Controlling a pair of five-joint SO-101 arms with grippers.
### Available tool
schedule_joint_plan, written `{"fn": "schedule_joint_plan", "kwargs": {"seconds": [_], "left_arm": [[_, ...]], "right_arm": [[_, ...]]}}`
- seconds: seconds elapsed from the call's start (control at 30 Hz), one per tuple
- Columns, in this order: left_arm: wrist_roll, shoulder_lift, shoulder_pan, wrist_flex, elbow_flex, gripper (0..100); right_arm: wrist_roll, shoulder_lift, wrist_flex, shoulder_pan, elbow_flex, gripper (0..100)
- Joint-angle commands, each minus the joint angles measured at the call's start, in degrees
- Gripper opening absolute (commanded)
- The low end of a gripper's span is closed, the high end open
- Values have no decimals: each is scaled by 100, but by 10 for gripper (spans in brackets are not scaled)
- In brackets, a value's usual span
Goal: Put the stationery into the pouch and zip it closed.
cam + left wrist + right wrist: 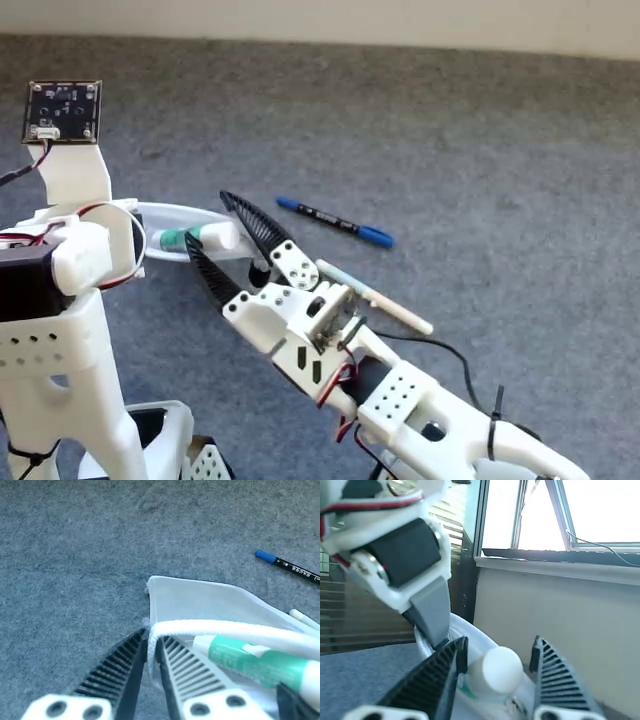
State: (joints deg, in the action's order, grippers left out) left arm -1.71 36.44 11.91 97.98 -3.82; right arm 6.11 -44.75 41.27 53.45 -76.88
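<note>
A white mesh pouch (pixel 200 600) hangs above the grey carpet with its mouth held up. My left gripper (pixel 152 639) is shut on the pouch's thick white rim (pixel 225 628). A green-and-white tube (pixel 250 662) sticks partly into the pouch (pixel 170 220). My right gripper (pixel 205 217) is open, with its black fingers on either side of the tube (pixel 200 238). The tube's round white cap (pixel 501 669) sits between those fingers without being pinched. A blue-capped black pen (pixel 335 222) and a white pen (pixel 375 297) lie on the carpet outside the pouch.
The left arm's white body (pixel 70 290) stands close beside the pouch, and its gripper (pixel 427 610) shows in the right wrist view. The white pen lies partly under the right arm (pixel 400 390). Grey carpet (pixel 480 150) stretches beyond the blue pen.
</note>
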Motion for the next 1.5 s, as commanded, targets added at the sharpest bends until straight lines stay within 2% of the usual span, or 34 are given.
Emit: {"fn": "schedule_joint_plan", "kwargs": {"seconds": [0.0, 0.17, 0.37, 0.5, 0.63, 0.83, 1.03, 1.13, 1.33, 1.47], "left_arm": [[-53, -92, -57, 44, -13, 5], [-53, -92, -57, 44, -40, 5], [-44, -92, -57, 35, -66, 5], [-44, -92, -57, 35, -66, 5], [-44, -92, -57, 44, -75, 5], [-44, -92, -48, 44, -75, 5], [-70, -84, 655, 44, -66, 5], [-70, -84, 866, 44, -66, 5], [-176, -84, 1622, 26, -31, 5], [-255, -84, 1868, 35, -22, 5]], "right_arm": [[44, -708, -822, 22, 31, 190], [18, -1956, -2229, 22, 48, 190], [-862, -3310, -4119, 22, 690, 190], [-1222, -3556, -5367, 13, 1569, 190], [-1266, -3556, -6352, 13, 2193, 190], [-1266, -3556, -7415, -145, 2475, 190], [-1275, -3547, -8321, -1446, 2580, 190], [-1266, -3547, -8532, -1851, 2571, 190], [-1248, -3442, -8875, -1991, 2580, 190], [-958, -2651, -9226, -1991, 2809, 190]]}}
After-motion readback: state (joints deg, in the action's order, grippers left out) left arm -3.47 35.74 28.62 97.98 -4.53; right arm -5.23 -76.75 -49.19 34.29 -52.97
